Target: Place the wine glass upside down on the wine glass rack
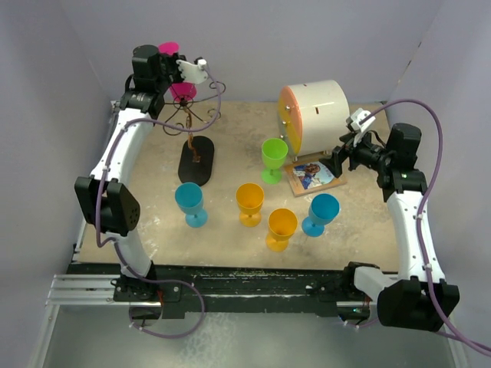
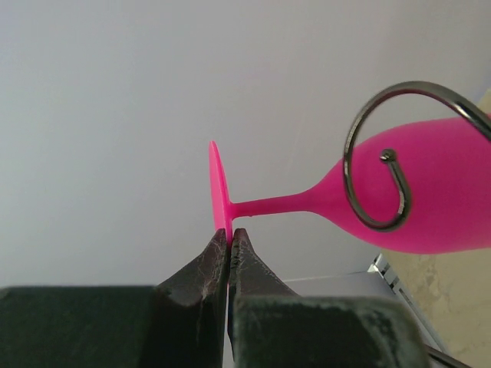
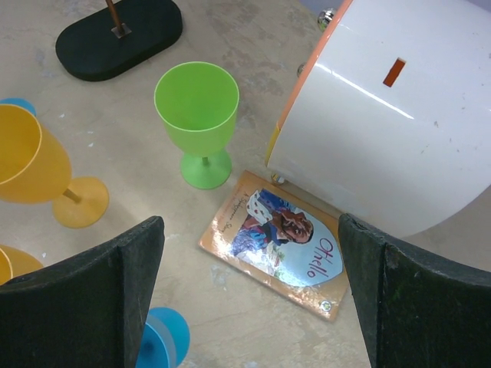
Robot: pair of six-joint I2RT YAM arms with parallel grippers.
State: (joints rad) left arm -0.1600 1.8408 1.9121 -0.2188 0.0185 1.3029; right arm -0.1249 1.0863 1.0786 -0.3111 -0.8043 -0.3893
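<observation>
My left gripper [image 2: 230, 234] is pinched shut on the pink glass [image 2: 414, 199] at the rim of its foot, holding it bowl-down at the top of the rack [image 1: 196, 157], far left. A spiral arm [image 2: 376, 161] curls across the bowl, which the wrist view cuts off at the right, and I cannot tell whether the stem sits in any arm. My right gripper [image 3: 252, 222] hangs wide open, only the inner faces of its fingers in view, over a book [image 3: 276, 241] beside the white drum [image 3: 399, 115]
</observation>
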